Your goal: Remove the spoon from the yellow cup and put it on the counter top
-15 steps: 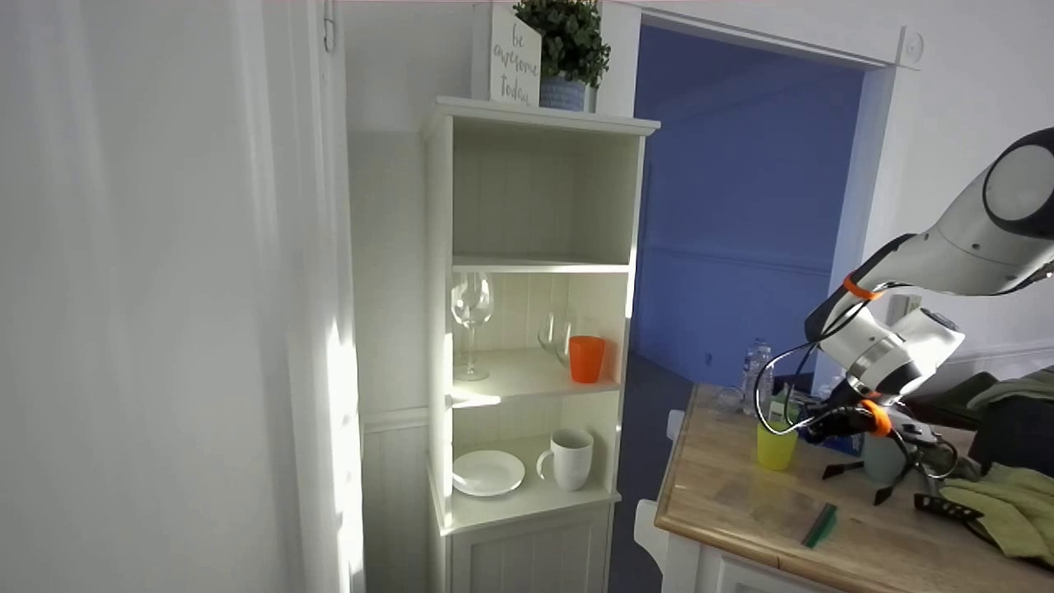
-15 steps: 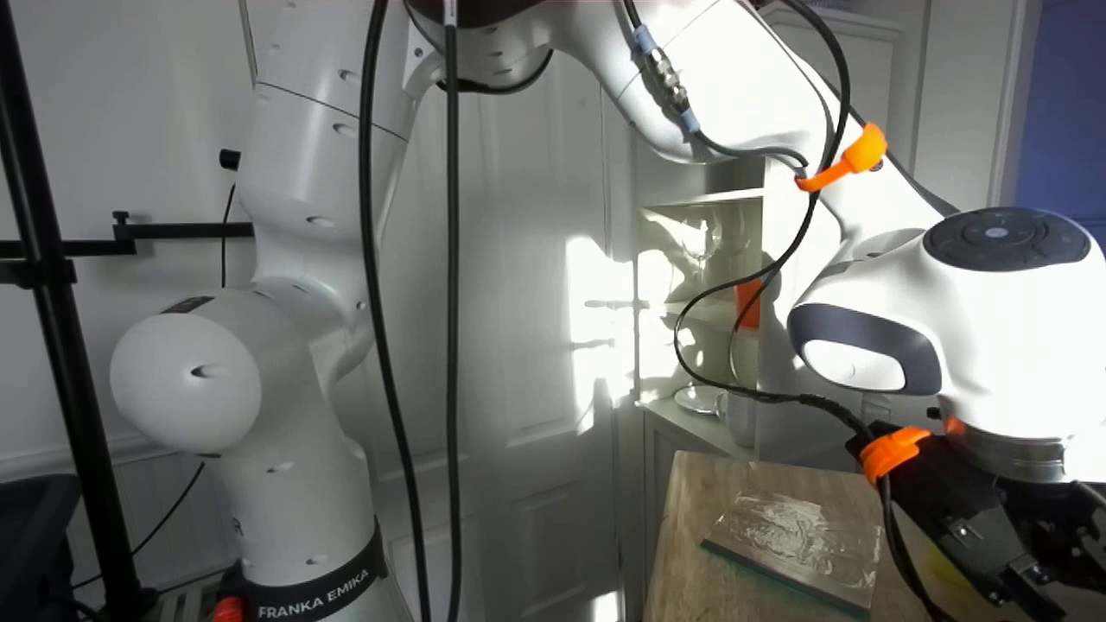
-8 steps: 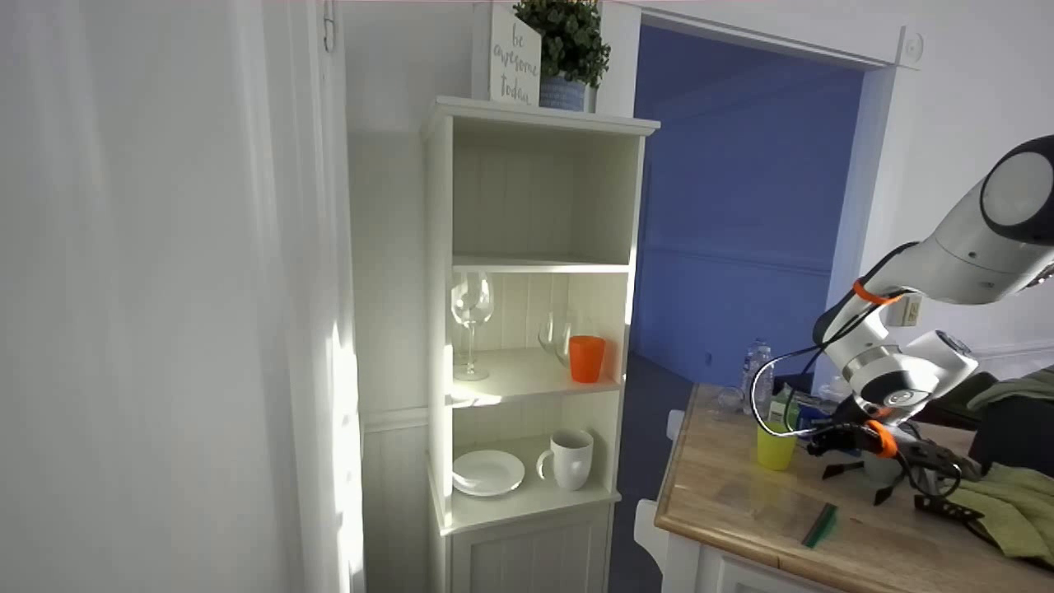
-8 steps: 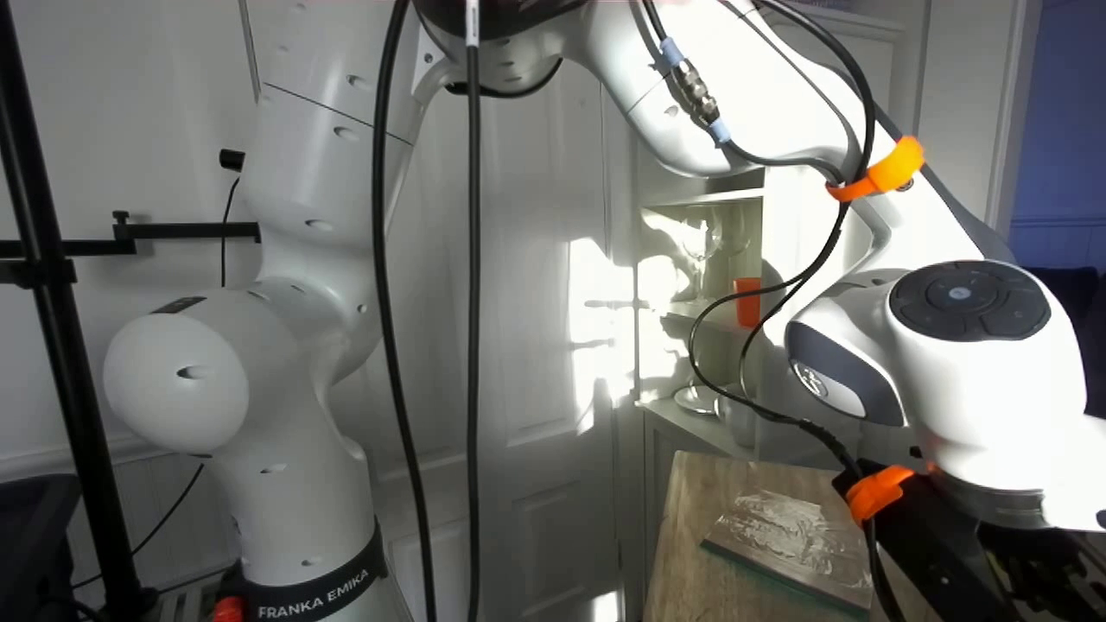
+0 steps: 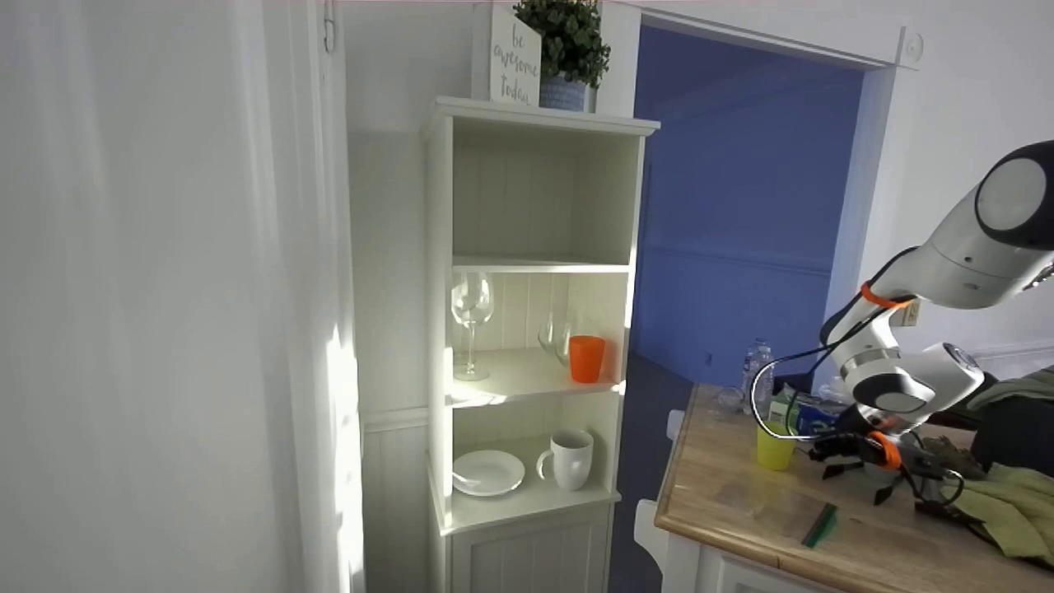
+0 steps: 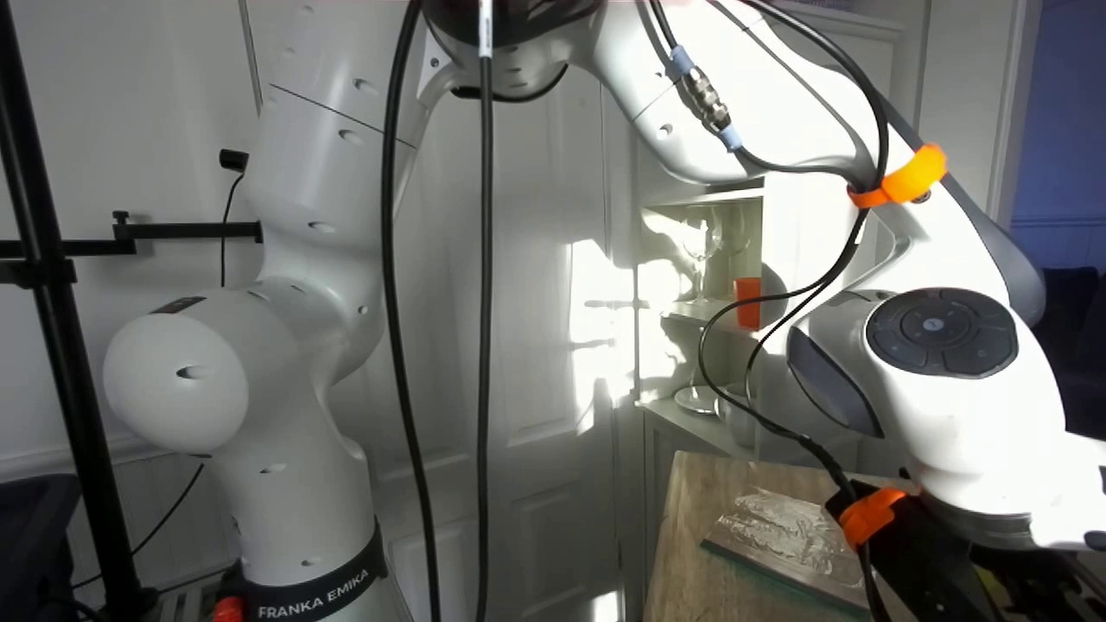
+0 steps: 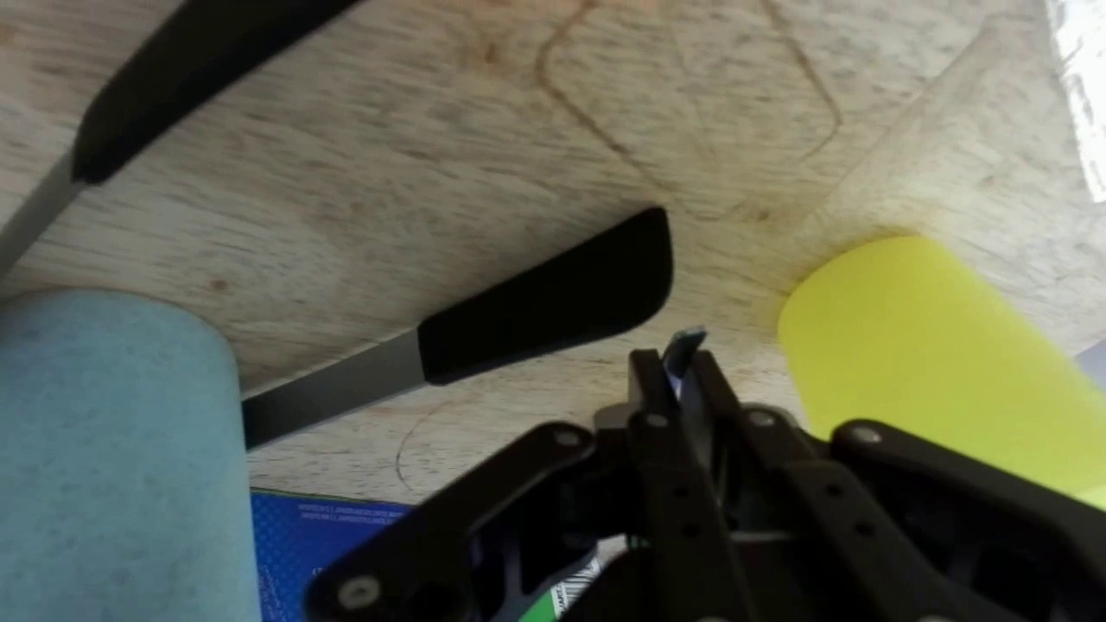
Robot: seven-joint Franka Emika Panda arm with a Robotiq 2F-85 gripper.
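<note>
The yellow cup [image 5: 774,453] stands upright on the counter top [image 5: 716,502]. In the wrist view the cup [image 7: 924,363] is to the right of my gripper [image 7: 678,363], apart from the fingertips. The fingers are closed on a thin, shiny metal piece, which looks like the spoon [image 7: 686,344]. Only its narrow end shows past the fingertips; the rest is hidden. The wooden counter top [image 7: 484,164] lies below the fingertips. In both exterior views the hand is low over the counter, and its fingertips and the spoon cannot be made out.
A grey-blue cup [image 7: 112,458] is left of the gripper, near two black-handled utensils [image 7: 553,298]. A blue package [image 7: 320,536] and a clear bottle [image 5: 756,379] stand behind. A clear zip bag [image 6: 786,536] lies on the counter. Gloves [image 5: 1009,511] lie beside the hand.
The hand has moved down towards the counter, and its wrist has tilted somewhat. It has shifted slightly to uncover more of the blue package. The yellow cup has not moved.
</note>
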